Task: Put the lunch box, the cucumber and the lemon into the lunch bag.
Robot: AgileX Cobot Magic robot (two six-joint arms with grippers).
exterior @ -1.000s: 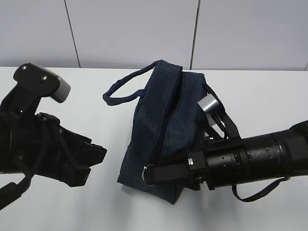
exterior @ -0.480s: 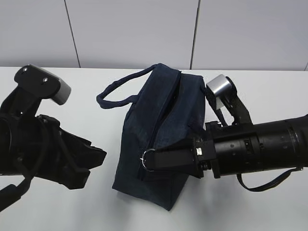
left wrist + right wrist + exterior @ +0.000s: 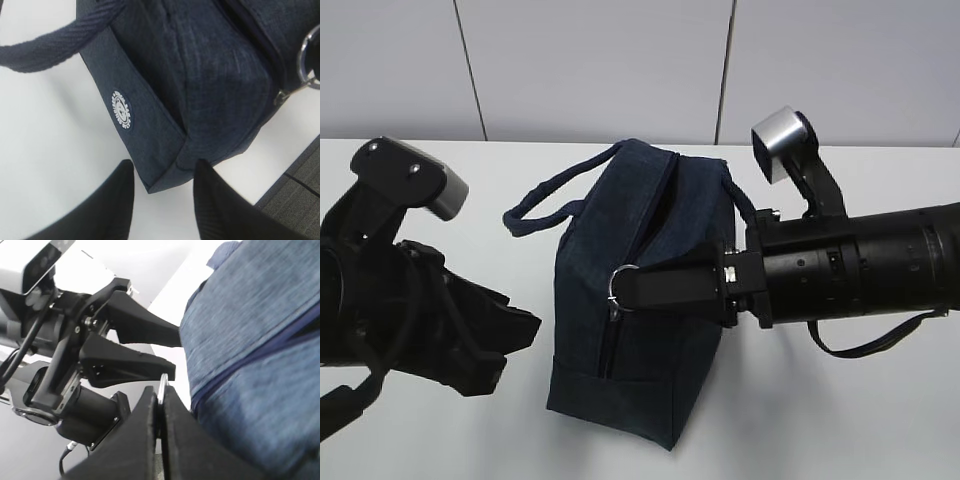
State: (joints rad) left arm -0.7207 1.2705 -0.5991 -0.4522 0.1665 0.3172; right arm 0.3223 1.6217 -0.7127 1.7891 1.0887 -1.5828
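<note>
The right gripper [image 3: 632, 287] is clamped tight on the silver ring pull [image 3: 620, 281] of the lunch bag [image 3: 640, 300], its two black fingers [image 3: 150, 440] pressed flat together with the thin metal ring caught between them, as the right wrist view shows. The ring sits partway along the bag's zipper [image 3: 645, 235], which runs from the top of the bag down its near face. To the left, the left gripper [image 3: 515, 340] holds its jaws partly apart with nothing between them; in the left wrist view the two dark fingertips [image 3: 117, 200] frame the bag's lower near corner without touching it.

The navy fabric bag stands on a white table [image 3: 840, 430] at the centre of the scene, tilted toward the right where the ring is gripped. One loop handle [image 3: 545, 205] arcs out in the air from the top of the bag's left side, and a small round white logo patch [image 3: 122, 110] marks that side panel. The right arm [image 3: 860, 275] reaches in level from the right edge, a silver wrist camera [image 3: 778, 143] mounted above it; the left arm [image 3: 380, 300] crouches at the near left with its own camera [image 3: 415, 170] raised. A grey panelled wall [image 3: 620, 60] closes the far side.
</note>
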